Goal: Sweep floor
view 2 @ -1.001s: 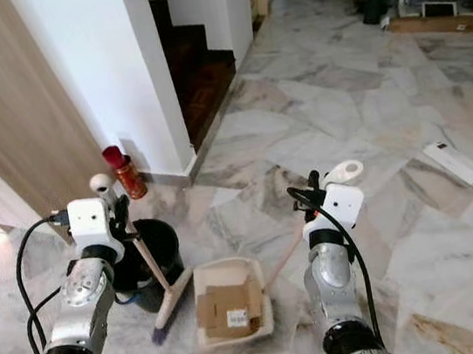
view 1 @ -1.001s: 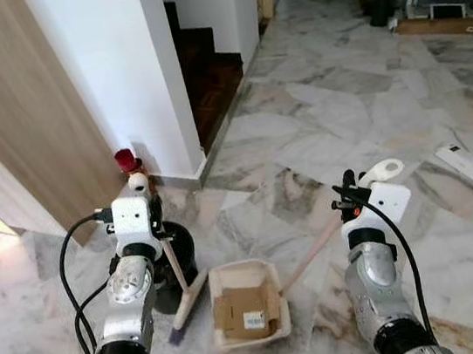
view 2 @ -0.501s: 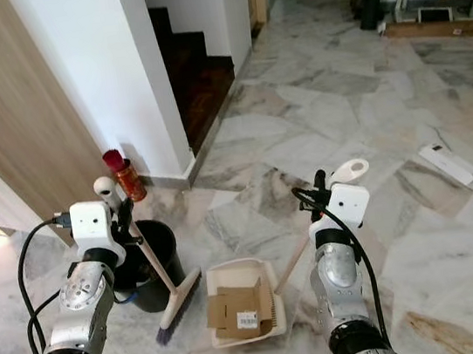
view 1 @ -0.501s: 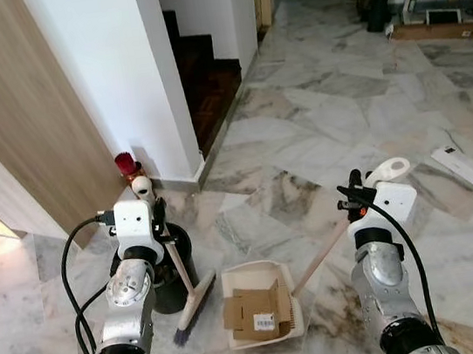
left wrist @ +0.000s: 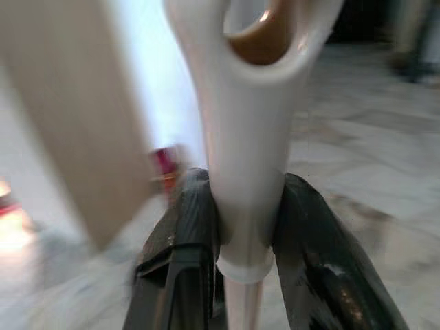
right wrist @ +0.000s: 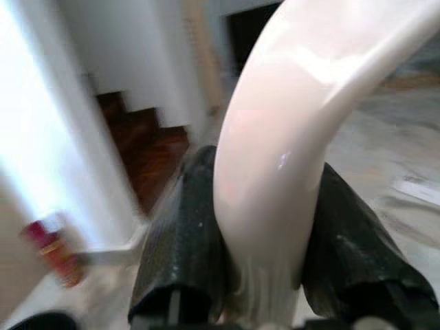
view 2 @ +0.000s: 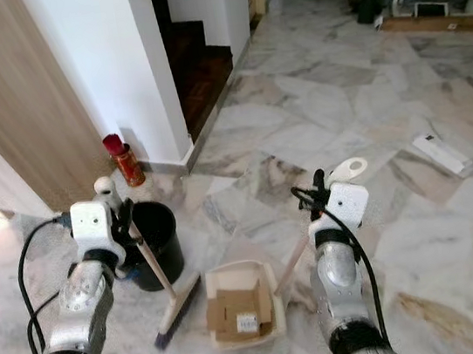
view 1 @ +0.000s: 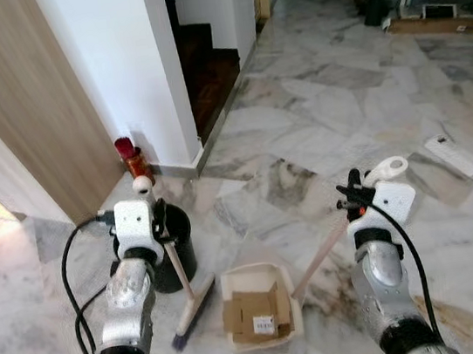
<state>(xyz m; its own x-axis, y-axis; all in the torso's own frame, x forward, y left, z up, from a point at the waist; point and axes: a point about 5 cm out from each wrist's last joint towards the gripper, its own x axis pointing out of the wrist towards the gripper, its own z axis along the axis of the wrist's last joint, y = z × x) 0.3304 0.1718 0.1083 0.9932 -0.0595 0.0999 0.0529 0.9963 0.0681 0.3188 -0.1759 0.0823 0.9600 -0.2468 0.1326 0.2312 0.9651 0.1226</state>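
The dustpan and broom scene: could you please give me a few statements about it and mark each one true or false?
1. The left gripper is shut on the broom handle. True.
2. The dustpan is empty. False: a flattened piece of cardboard lies in it.
3. The right gripper holds the dustpan's long handle. True.
4. The black bucket stands to the robot's right of the dustpan. False: it stands to the left, behind the broom.
5. The red can lies on the stairs. False: it stands upright on the floor, at the foot of the white wall.
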